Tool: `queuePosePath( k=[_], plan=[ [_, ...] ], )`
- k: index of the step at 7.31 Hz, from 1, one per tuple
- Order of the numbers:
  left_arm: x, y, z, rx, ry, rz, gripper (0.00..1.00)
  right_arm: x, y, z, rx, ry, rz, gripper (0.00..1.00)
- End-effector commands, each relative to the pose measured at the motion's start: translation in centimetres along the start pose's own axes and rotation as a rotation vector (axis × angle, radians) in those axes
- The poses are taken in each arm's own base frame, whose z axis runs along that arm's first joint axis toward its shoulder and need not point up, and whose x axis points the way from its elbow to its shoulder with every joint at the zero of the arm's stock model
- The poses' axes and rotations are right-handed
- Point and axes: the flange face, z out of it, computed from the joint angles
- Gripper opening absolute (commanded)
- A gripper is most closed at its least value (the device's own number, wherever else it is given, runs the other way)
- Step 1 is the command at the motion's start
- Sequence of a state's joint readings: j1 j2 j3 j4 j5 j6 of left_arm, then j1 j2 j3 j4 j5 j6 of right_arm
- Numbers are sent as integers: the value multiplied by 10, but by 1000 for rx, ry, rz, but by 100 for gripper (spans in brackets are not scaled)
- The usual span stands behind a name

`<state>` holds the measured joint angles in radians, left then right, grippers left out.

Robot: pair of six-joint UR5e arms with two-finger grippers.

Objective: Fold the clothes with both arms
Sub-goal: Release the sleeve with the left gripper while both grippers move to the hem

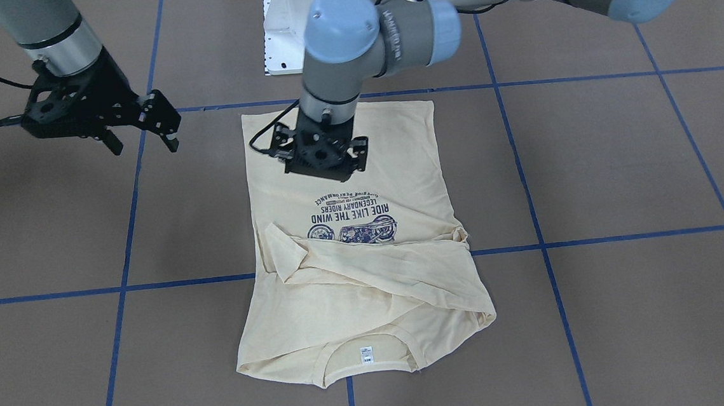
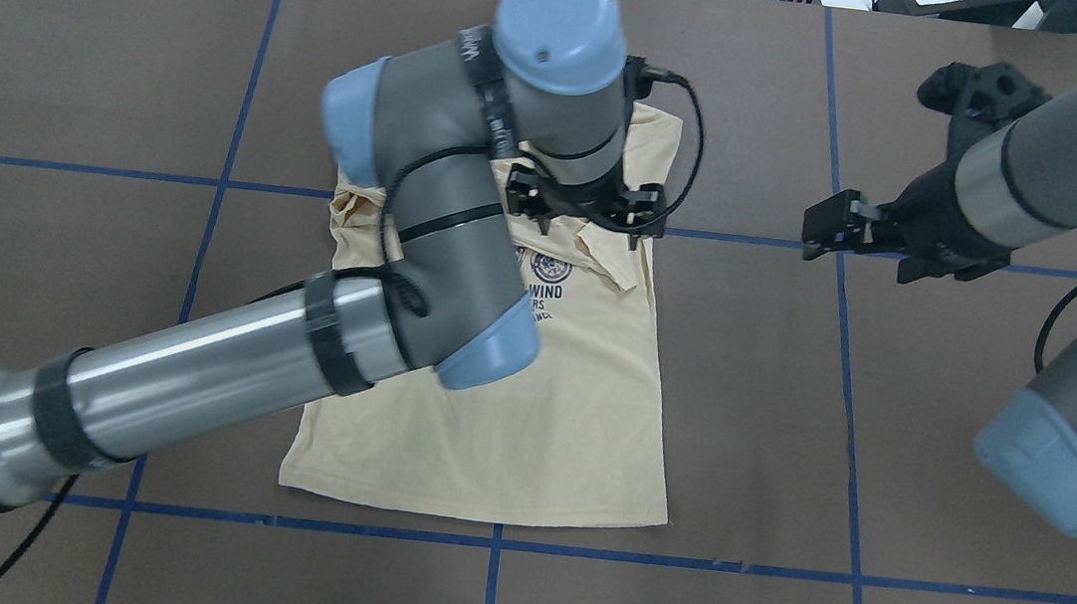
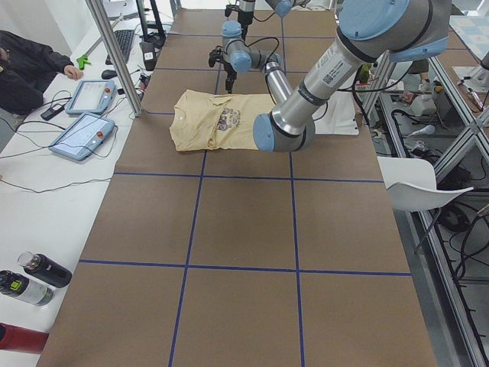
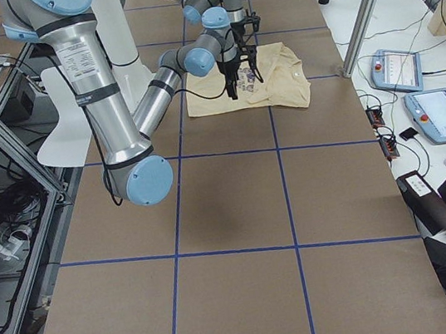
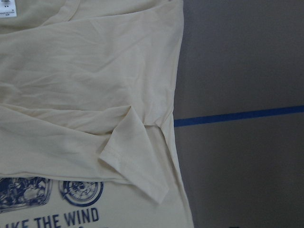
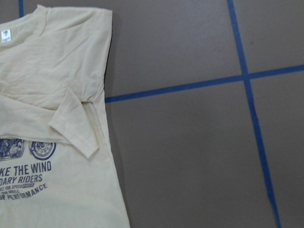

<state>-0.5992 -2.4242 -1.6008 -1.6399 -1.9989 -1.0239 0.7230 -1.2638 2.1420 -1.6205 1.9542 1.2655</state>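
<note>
The cream long-sleeved T-shirt (image 1: 397,162) lies flat on the table, print side up, neck label away from the robot, hem toward it. Both sleeves are folded across the chest. It also shows in the overhead view (image 2: 536,422), the left wrist view (image 5: 95,71) and the right wrist view (image 6: 47,61). My left gripper (image 1: 324,161) hangs above the shirt's body near the navy print (image 1: 353,219), fingers spread open and empty, clear of the cloth. My right gripper (image 1: 143,142) is open and empty, raised over bare table off the shirt's side; the overhead view shows it too (image 2: 826,232).
The table is brown with blue tape lines (image 1: 127,219). The white pedestal base (image 1: 280,37) stands at the robot's edge behind the hem. In the exterior left view, tablets (image 3: 84,134) and bottles (image 3: 38,275) sit on a side bench.
</note>
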Motion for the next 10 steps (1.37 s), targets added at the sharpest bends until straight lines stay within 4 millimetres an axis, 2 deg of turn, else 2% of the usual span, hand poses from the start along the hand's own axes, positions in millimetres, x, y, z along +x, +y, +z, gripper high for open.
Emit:
queuePosePath(
  k=[1,2,4,5,6,7,8,9,10],
  plan=[
    [-66,65,-22,8,11,33,100,-45,97,35,28,-4,63,100],
    [-87,113,-18,12,4,68,100,-52,133,52,45,13,64,100],
    [-143,152,-16,12,-2,70,100,-48,189,79,36,51,61,100],
    [-158,175,-1,-7,-4,76,100,-44,203,87,50,63,42,100],
    [-174,210,19,34,-3,20,100,-39,212,94,43,62,42,100],
    [-182,236,30,44,54,-12,100,-30,216,98,45,10,49,100],
    [-186,254,42,45,34,-78,99,-21,219,105,55,-8,44,100],
    [-179,275,62,55,9,-108,92,-22,219,107,60,-7,43,100],
    [-180,275,70,51,-1,-109,86,-21,219,107,60,-6,43,100]
  ],
)
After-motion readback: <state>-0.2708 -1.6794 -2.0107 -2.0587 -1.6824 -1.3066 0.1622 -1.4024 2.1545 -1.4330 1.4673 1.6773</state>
